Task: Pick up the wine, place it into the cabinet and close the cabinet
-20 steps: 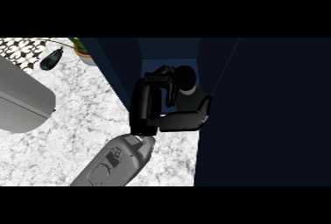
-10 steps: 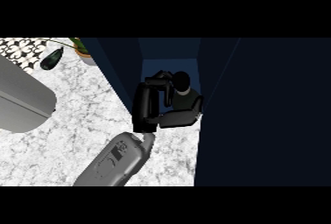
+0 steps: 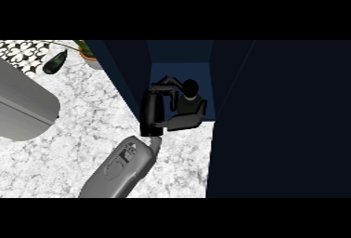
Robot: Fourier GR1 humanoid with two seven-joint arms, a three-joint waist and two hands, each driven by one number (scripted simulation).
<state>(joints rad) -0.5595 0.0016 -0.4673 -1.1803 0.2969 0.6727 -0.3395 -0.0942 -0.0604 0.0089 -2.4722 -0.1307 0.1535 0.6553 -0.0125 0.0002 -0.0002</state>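
In the head view, the left hand (image 3: pixel 153 110) is showing just above centre, its grey forearm (image 3: pixel 123 165) coming in from 7 o'clock. Its fingers and thumb are curling round the wine (image 3: pixel 191 93), gripping the dark bottle from its 9 o'clock side. The wine is sitting inside the open mouth of the navy cabinet (image 3: pixel 233 93), which is filling the view from 12 to 5 o'clock. A potted plant (image 3: pixel 87 52) is standing at 11 o'clock on the marble counter (image 3: pixel 82 121), and a grey rounded object (image 3: pixel 21 104) is lying at 9 o'clock.
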